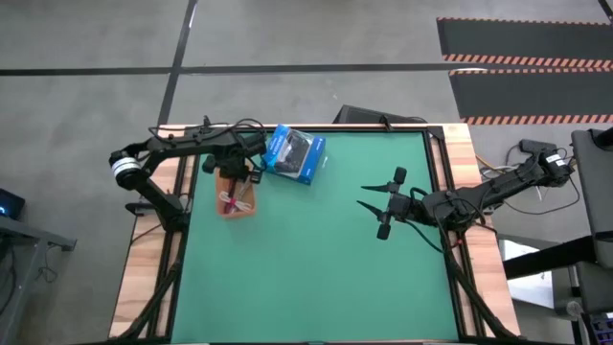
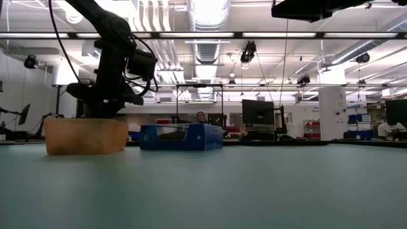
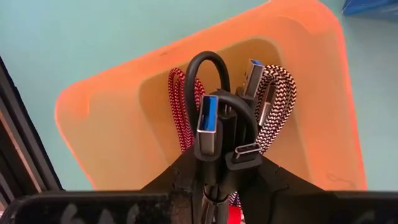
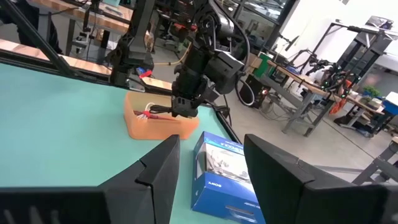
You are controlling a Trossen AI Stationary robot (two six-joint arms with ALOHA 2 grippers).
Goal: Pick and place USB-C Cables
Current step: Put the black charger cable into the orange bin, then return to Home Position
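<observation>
Left claw (image 3: 217, 171) clamped on black cable (image 3: 214, 112) above tray (image 3: 112, 124); could snag neighbouring cords, dragging them out.

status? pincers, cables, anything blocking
Left pincer shut on black cable, over orange tray. Red and grey cables in tray. Right pincer open, idle mid-table. Nothing blocking.

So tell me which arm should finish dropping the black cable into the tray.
Left. Its tool is over the orange tray, shut on the black cable, with the dark red cable and grey braided cable already inside. The right tool waits open at mid-table, far from the tray.
</observation>
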